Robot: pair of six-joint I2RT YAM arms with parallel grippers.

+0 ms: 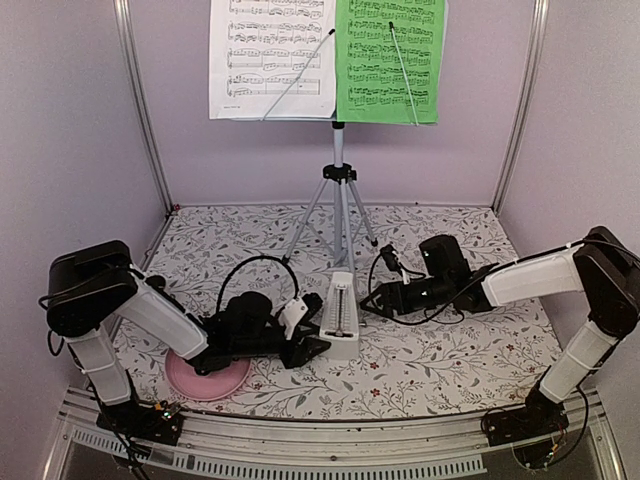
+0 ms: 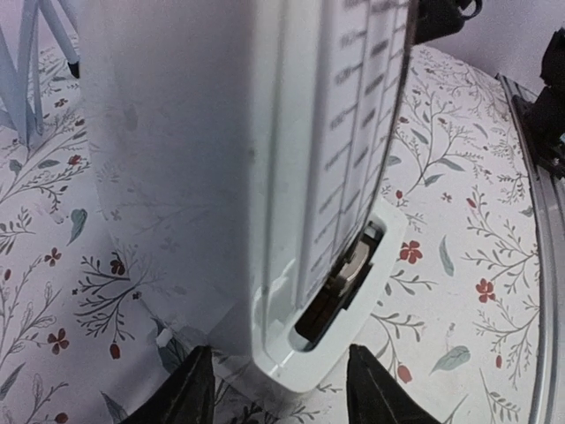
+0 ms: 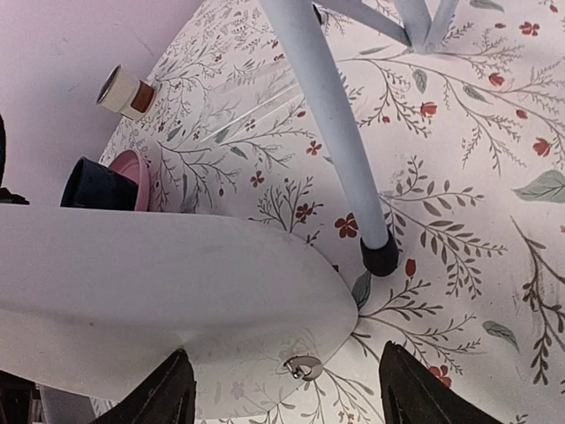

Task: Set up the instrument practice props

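Note:
The music stand's silver tripod [image 1: 338, 190] stands at the back centre, carrying the white sheet of music [image 1: 270, 55] on the left and the green sheet of music [image 1: 390, 55] on the right. In front of it the white pyramid metronome [image 1: 340, 315] stands upright on the floral cloth. My left gripper [image 1: 312, 350] is low at its left base, open, and the metronome's [image 2: 265, 177] bottom corner sits between the fingertips with gaps on both sides. My right gripper [image 1: 372, 298] is open at its right side, where the white metronome wall [image 3: 159, 291] reaches in between the fingers.
A pink plate [image 1: 205, 378] lies under my left arm; the dark mug [image 3: 93, 185] stands on it. A small beige cup [image 3: 124, 91] stands near the left wall. A tripod leg with a black foot [image 3: 381, 256] is just beyond the right fingers. Lilac walls enclose the table.

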